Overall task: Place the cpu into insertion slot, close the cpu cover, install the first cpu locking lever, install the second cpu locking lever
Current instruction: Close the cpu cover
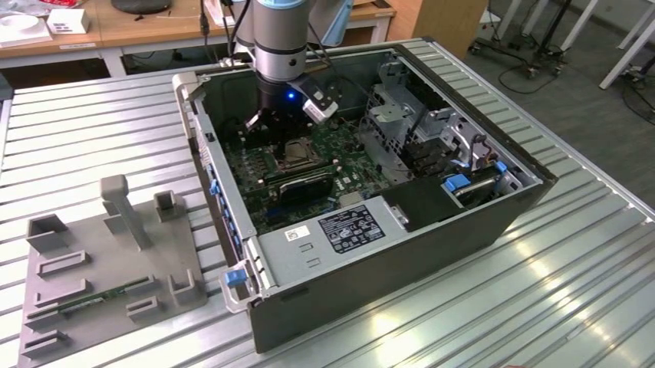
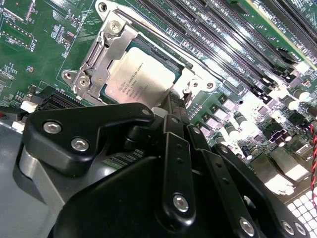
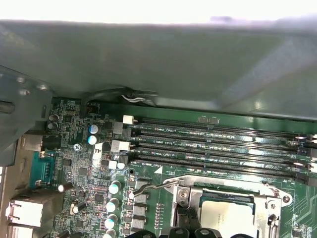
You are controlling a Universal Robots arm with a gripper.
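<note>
The cpu (image 2: 141, 79) lies flat in the insertion slot (image 2: 166, 59), its silver-grey top facing up. The cpu cover (image 2: 101, 59) lies down around it, so the chip shows through the square cut-out. A thin locking lever (image 2: 198, 62) runs along the socket side nearest the memory slots; its hooked end (image 3: 141, 186) shows in the first wrist view. My gripper (image 2: 173, 101) sits just off one edge of the socket, black fingers together with nothing between them. In the exterior view the gripper (image 1: 278, 130) reaches down into the open computer case above the socket (image 1: 297, 153).
Long black memory slots (image 3: 218, 144) run beside the socket. The grey case wall (image 3: 148, 59) stands close behind them. A drive cage (image 1: 394, 115) and a power supply (image 1: 338, 230) crowd the case. A grey parts fixture (image 1: 103, 261) lies on the slatted table.
</note>
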